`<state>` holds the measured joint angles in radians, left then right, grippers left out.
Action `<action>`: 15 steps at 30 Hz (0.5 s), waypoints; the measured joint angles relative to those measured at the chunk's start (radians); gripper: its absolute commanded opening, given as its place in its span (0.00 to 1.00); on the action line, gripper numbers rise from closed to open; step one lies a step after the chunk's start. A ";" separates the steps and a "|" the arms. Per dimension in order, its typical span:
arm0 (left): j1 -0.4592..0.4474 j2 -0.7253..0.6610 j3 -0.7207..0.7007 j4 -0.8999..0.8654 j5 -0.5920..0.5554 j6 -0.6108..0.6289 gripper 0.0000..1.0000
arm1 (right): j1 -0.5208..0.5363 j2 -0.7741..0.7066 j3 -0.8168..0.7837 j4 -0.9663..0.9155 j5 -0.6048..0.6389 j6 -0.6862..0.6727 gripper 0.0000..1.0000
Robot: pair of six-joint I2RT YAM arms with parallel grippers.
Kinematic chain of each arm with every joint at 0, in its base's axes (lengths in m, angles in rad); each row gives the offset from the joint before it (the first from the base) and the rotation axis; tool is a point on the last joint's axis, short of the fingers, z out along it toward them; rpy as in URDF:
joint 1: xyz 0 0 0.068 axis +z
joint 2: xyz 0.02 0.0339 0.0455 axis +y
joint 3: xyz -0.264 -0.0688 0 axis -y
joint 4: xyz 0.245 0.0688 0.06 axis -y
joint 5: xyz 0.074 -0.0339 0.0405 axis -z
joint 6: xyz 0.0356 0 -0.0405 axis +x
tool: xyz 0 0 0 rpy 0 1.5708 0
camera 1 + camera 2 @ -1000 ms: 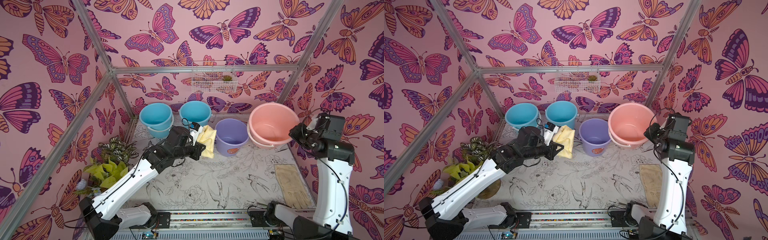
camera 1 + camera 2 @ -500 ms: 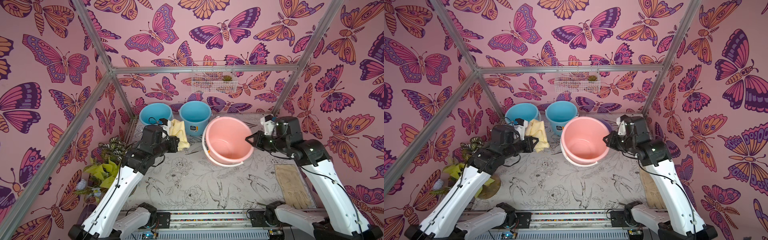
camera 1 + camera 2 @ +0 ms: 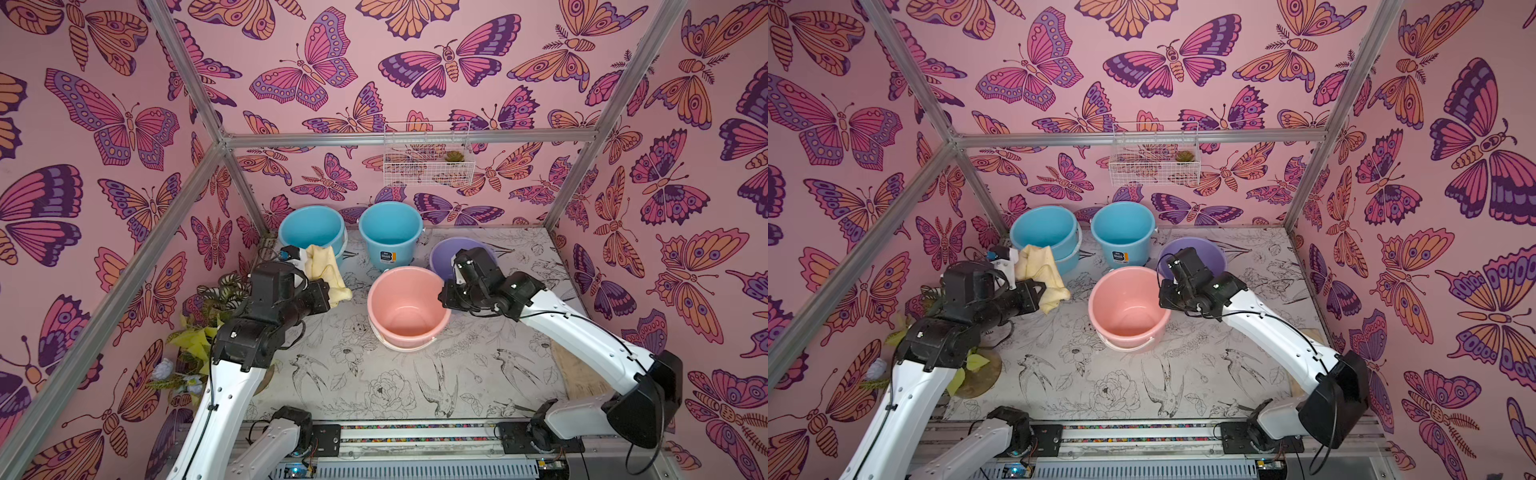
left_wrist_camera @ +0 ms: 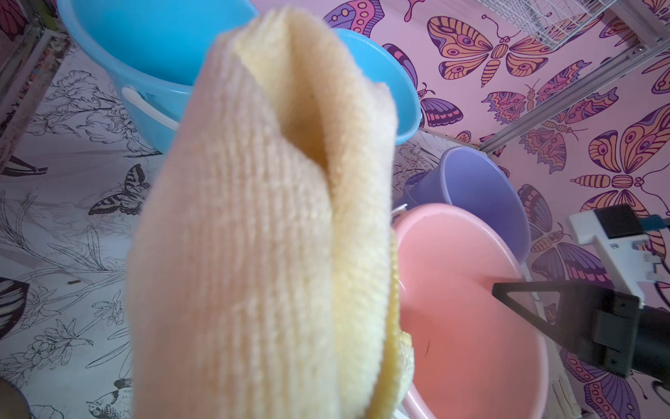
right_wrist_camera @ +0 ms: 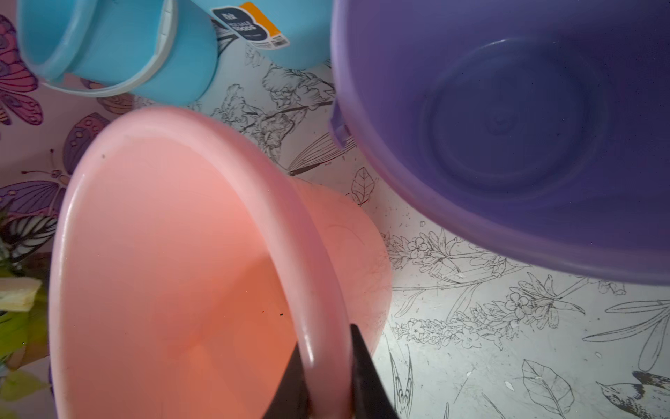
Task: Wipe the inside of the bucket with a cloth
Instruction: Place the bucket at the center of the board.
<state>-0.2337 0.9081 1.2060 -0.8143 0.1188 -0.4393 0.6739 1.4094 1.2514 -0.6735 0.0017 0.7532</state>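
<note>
The right arm (image 3: 582, 328) covers only a little of the bucket (image 3: 441, 257) in both top views; the blurred cloth (image 4: 253, 235) hides the left tool (image 3: 326, 293) from its wrist camera.

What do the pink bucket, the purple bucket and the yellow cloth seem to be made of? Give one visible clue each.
The pink bucket: probably moulded plastic, smooth and slightly glossy; light glints along its rolled rim. The purple bucket: likely the same plastic, duller; faint moulded rings in its base. The yellow cloth: soft textile, perhaps microfibre; fine ribbed rows, fuzzy edges, limp folds.
</note>
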 measured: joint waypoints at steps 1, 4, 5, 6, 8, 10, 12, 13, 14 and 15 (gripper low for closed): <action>0.000 0.000 0.000 -0.002 0.003 -0.001 0.00 | -0.003 0.000 -0.011 0.000 0.016 -0.001 0.00; 0.000 0.003 0.000 -0.003 0.015 -0.010 0.00 | -0.020 -0.005 -0.032 -0.003 0.063 -0.006 0.00; 0.000 0.006 0.000 -0.003 0.017 -0.011 0.00 | -0.034 -0.010 -0.039 -0.003 0.078 -0.011 0.00; 0.000 0.010 0.000 -0.003 0.019 -0.013 0.00 | -0.045 -0.015 -0.045 0.000 0.087 -0.016 0.00; 0.000 0.023 0.000 -0.002 0.024 -0.015 0.00 | -0.083 -0.038 -0.067 0.006 0.107 -0.022 0.00; 0.000 0.035 0.000 -0.001 0.033 -0.015 0.00 | -0.125 -0.061 -0.089 0.014 0.122 -0.022 0.00; 0.000 0.047 0.000 0.001 0.042 -0.016 0.00 | -0.163 -0.080 -0.111 0.035 0.141 -0.019 0.00; 0.000 0.052 0.000 0.002 0.044 -0.017 0.00 | -0.178 -0.088 -0.121 0.049 0.153 -0.017 0.00; 0.000 0.056 0.000 0.003 0.047 -0.018 0.00 | -0.187 -0.090 -0.127 0.059 0.163 -0.016 0.00; 0.000 0.058 0.000 0.003 0.049 -0.019 0.00 | -0.192 -0.090 -0.129 0.069 0.166 -0.014 0.00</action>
<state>-0.2337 0.9657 1.2057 -0.8116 0.1677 -0.4587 0.4824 1.3197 1.1229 -0.6048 0.1680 0.7387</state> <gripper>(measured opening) 0.078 0.162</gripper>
